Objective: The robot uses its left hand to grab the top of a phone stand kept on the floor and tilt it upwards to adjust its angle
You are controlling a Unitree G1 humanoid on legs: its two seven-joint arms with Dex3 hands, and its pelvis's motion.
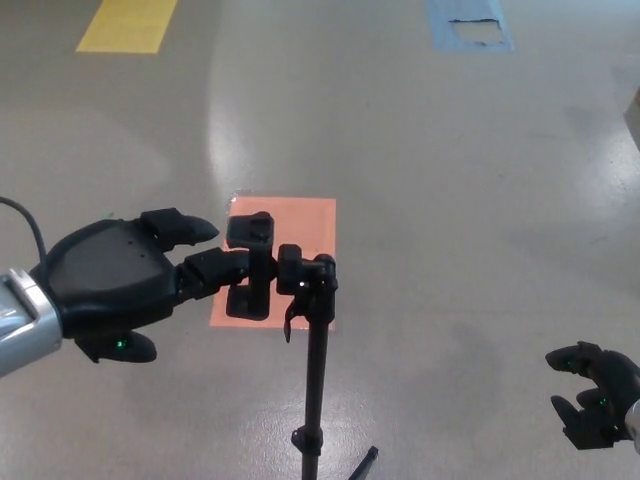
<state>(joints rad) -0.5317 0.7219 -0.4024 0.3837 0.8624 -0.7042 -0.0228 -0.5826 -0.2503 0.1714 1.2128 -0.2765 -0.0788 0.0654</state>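
Phone stand (316,370) sits on the grey floor (450,200) right in front of me, its black pole rising straight toward the camera, and its clamp head (252,266) sticks out to the left of the pivot joint (305,276), over an orange floor marking (300,215). My left hand (115,285) is in on the clamp from the left. One finger lies across the clamp's middle, another is spread above it, and the thumb hangs below the palm. From up here I can't say for sure whether that is a real grip or just a finger pressed against the clamp, since the black parts merge together. My right hand (597,392) idles low at the right edge, fingers loosely curled around nothing, well apart from the stand.

For the tilt, I want the lift to come from under the clamp's outer end, turning it about the joint, not shoving sideways. That pole is slim and only one leg (367,464) shows at the bottom, so a side push could rock the whole stand. I'd get the thumb opposing the finger first, then rotate slowly and watch that the pole holds straight.
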